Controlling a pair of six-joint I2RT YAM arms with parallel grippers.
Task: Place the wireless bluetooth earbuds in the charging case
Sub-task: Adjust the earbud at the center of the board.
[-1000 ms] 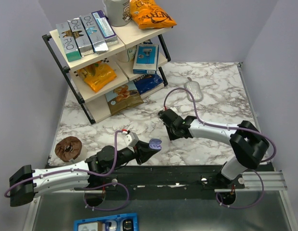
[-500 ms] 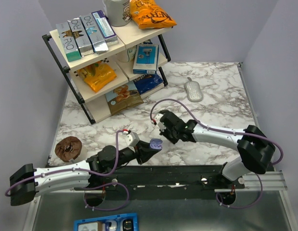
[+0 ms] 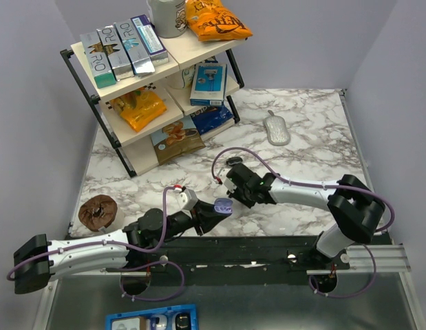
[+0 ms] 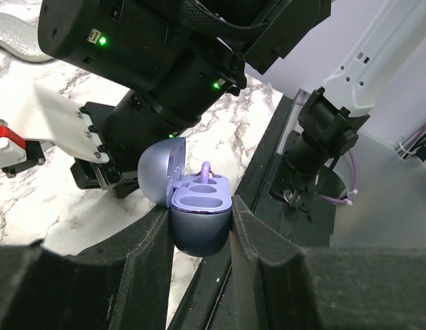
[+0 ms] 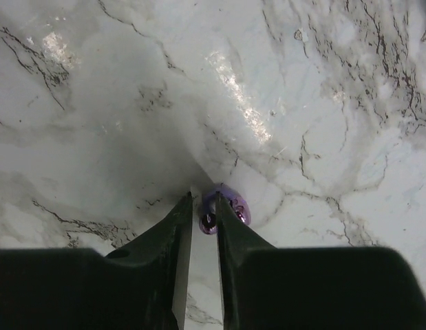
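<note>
My left gripper [image 4: 201, 225] is shut on the lavender charging case [image 4: 201, 206] and holds it upright with the lid open. It has two empty oval wells, and a small purple stem [image 4: 206, 169] stands at its far end. In the top view the case [image 3: 221, 205] sits at the left gripper's [image 3: 213, 214] tip. My right gripper [image 5: 203, 206] is slightly open at a translucent purple earbud [image 5: 230, 205] on the marble. In the top view the right gripper [image 3: 235, 188] is just right of and behind the case. The black earbuds are out of view.
A wire shelf rack [image 3: 96, 100] with snack boxes and bags stands at the back left. A brown ring-shaped object [image 3: 97, 212] lies at the left, a silver mesh piece [image 3: 277, 128] at the back right. A black rail [image 3: 268, 247] runs along the near edge; a blue tray [image 3: 152, 320] sits below it.
My right gripper has barely moved and is still near the open case. The left gripper still holds the case in about the same place.
</note>
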